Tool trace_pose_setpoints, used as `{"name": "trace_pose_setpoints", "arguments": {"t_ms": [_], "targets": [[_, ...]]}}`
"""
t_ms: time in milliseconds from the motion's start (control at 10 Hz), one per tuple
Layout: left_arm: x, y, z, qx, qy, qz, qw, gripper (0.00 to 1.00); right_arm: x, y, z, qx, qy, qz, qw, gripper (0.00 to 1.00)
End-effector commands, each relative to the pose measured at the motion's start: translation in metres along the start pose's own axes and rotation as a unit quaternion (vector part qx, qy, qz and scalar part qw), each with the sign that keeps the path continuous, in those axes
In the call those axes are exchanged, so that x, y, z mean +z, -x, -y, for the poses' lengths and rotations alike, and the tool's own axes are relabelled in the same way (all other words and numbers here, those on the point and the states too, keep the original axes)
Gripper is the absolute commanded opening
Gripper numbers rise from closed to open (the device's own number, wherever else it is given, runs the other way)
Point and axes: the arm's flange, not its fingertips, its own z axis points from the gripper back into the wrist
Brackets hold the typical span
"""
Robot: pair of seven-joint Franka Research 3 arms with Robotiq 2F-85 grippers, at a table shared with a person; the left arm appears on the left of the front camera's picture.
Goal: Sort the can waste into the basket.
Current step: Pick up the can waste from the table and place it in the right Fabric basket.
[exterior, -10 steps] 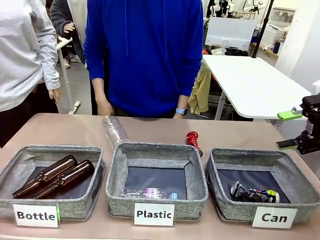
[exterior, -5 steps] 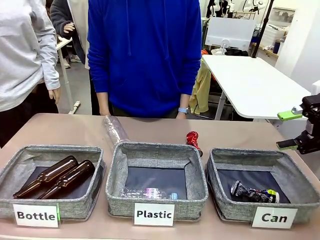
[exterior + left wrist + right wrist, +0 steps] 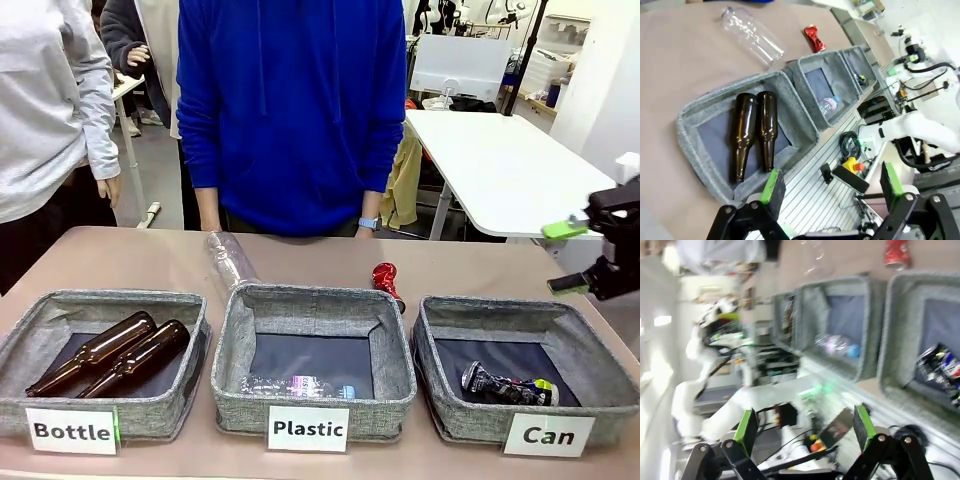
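Note:
A shiny red can (image 3: 386,280) lies on the table behind the "Plastic" basket; it also shows as the red can (image 3: 813,38) and red can (image 3: 897,252) in the wrist views. A dark printed can (image 3: 508,386) lies inside the "Can" basket (image 3: 428,335), seen again as the dark can (image 3: 940,369) in its basket (image 3: 892,347). My right gripper (image 3: 567,257) hangs open and empty above that basket's far right corner. In its own view my left gripper (image 3: 830,186) is open and empty, high above the table's near edge by the "Bottle" basket (image 3: 690,125).
Two brown bottles (image 3: 110,355) lie in the "Bottle" basket (image 3: 20,345). The "Plastic" basket (image 3: 230,340) holds a clear bottle (image 3: 300,385). Another clear bottle (image 3: 228,258) lies on the table behind it. A person in blue (image 3: 290,110) stands at the far edge.
My right gripper has shifted slightly left, still open. The cans and baskets have not moved.

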Motion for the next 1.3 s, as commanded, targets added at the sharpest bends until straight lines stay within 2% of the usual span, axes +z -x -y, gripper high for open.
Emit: {"name": "trace_pose_setpoints", "arguments": {"t_ms": [0,200,300,400,500,600,700,800,900,1000,1200], "targets": [[-0.001,0.002,0.000,-0.006,-0.001,0.000,1.000,0.98,-0.036,-0.048,-0.053,-0.028,0.181,-0.026,0.983,1.00],[-0.001,0.002,0.000,-0.006,-0.001,0.000,1.000,0.98,-0.091,-0.101,-0.072,-0.063,0.363,-0.041,0.929,1.00],[-0.001,0.002,0.000,-0.006,-0.001,0.000,1.000,0.98,-0.109,-0.116,-0.077,-0.070,0.417,-0.023,0.906,1.00],[-0.001,0.002,0.000,-0.006,-0.001,0.000,1.000,0.98,-0.117,-0.120,-0.082,-0.052,0.427,-0.021,0.903,1.00],[-0.001,0.002,0.000,-0.006,-0.001,0.000,1.000,0.98,-0.107,-0.114,-0.087,-0.011,0.368,-0.014,0.930,1.00],[-0.001,0.002,0.000,-0.006,-0.001,0.000,1.000,0.98,-0.125,-0.105,-0.079,-0.025,0.369,0.008,0.929,1.00],[-0.001,0.002,0.000,-0.006,-0.001,0.000,1.000,0.98,-0.125,-0.105,-0.079,-0.025,0.369,0.008,0.929,1.00],[-0.001,0.002,0.000,-0.006,-0.001,0.000,1.000,0.98,-0.125,-0.118,-0.074,-0.020,0.389,-0.002,0.921,1.00],[-0.001,0.002,0.000,-0.006,-0.001,0.000,1.000,0.98,-0.123,-0.100,-0.070,-0.066,0.424,0.062,0.901,1.00],[-0.001,0.002,0.000,-0.006,-0.001,0.000,1.000,0.98,-0.136,-0.111,-0.073,-0.071,0.444,0.070,0.891,1.00],[-0.001,0.002,0.000,-0.006,-0.001,0.000,1.000,0.98,-0.153,-0.143,-0.073,-0.073,0.445,0.081,0.889,1.00]]}}
